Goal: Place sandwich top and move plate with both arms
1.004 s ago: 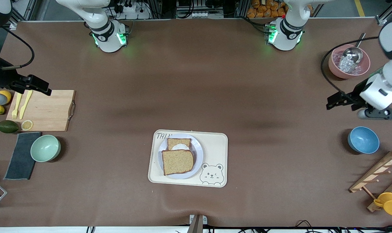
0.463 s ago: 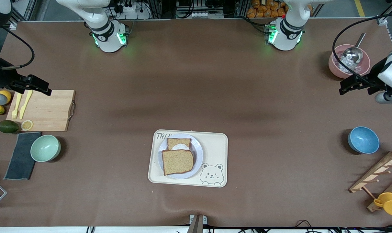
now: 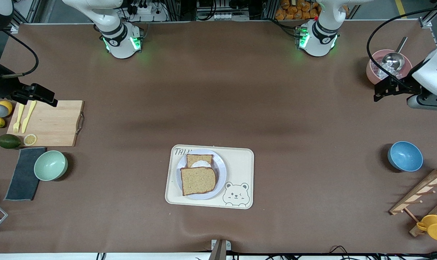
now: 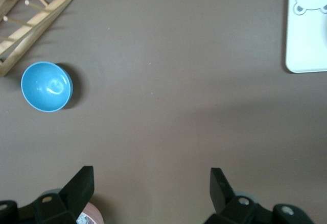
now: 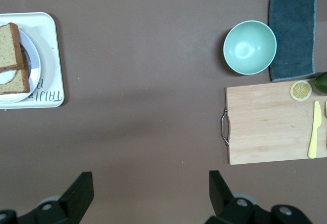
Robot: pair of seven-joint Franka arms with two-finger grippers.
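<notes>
At the left arm's end of the table, we find the left gripper (image 3: 379, 94) with its fingers spread wide and nothing between them, hanging in the air beside the pink bowl (image 3: 373, 72); its wrist view shows both fingers (image 4: 82, 183) apart above bare tabletop, with the blue bowl (image 4: 46, 86) and a corner of the tray (image 4: 306, 55) farther out. At the right arm's end, the right gripper (image 3: 41, 94) hangs with fingers likewise apart and holding nothing, over the edge of the cutting board (image 3: 48, 124); its wrist view shows the board, the green bowl (image 5: 249, 47) and the tray with the plate on it. Moving outward to the task's things, we note that the plate (image 3: 222, 169) sits on the tray (image 3: 240, 162) near the table's middle, well apart from both grippers. On it lie two bread slices: the top slice (image 3: 198, 180), nearer the front camera, overlaps the other slice (image 3: 199, 159), with a white filling (image 3: 201, 163) showing between them. We judge the top as shifted rather than squarely covering the sandwich, so we cannot settle whether placing is finished or pending. Any move on the plate would call for both arms to travel to the tray and take opposite rims evenly, keeping it level so the slices do not slide.
</notes>
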